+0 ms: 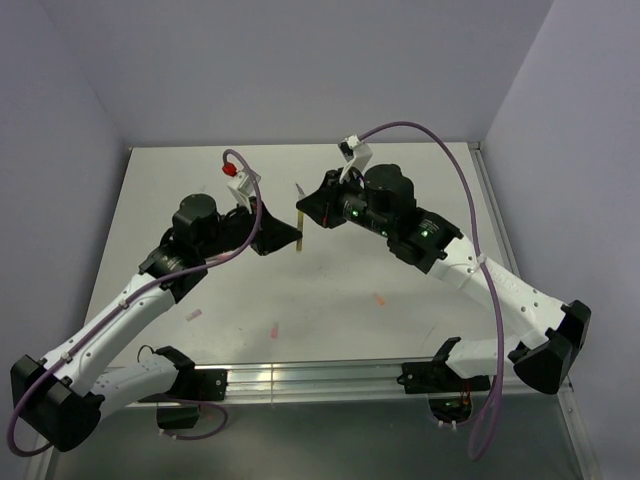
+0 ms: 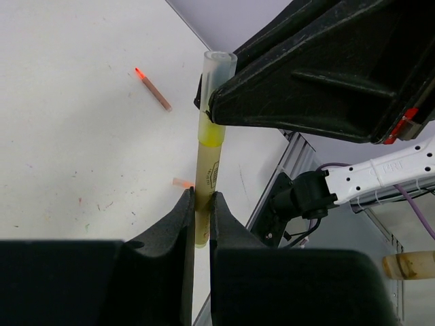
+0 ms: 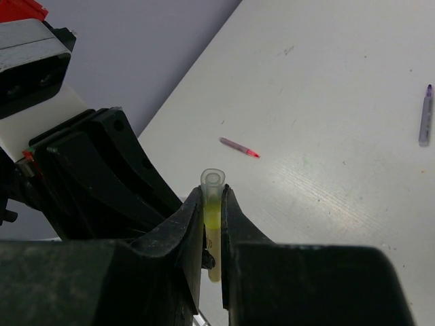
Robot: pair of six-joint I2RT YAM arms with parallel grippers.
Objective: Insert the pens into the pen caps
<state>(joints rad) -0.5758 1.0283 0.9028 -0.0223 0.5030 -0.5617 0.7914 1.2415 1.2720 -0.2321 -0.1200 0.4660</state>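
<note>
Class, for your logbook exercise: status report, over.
Left gripper shut on yellow pen. Right gripper shut on pale yellow cap, cap over pen's end. Nothing in the way; pink-red pen lies apart on table.

Soft, even light fell from above on the white table (image 1: pixel 400 270), leaving only faint, diffuse shadows on it beneath the arms in the overhead view, which was sharp throughout. In the left wrist view the table was washed almost pure white. The yellow pen (image 2: pixel 206 170) above it stood in focus, while the left gripper (image 2: pixel 202 198) was a dark, nearly featureless mass. In the right wrist view the table carried a mild sheen that showed fine scratches. The pale yellow cap (image 3: pixel 212 180) looked crisp and the right gripper (image 3: pixel 213 198) underexposed.
</note>
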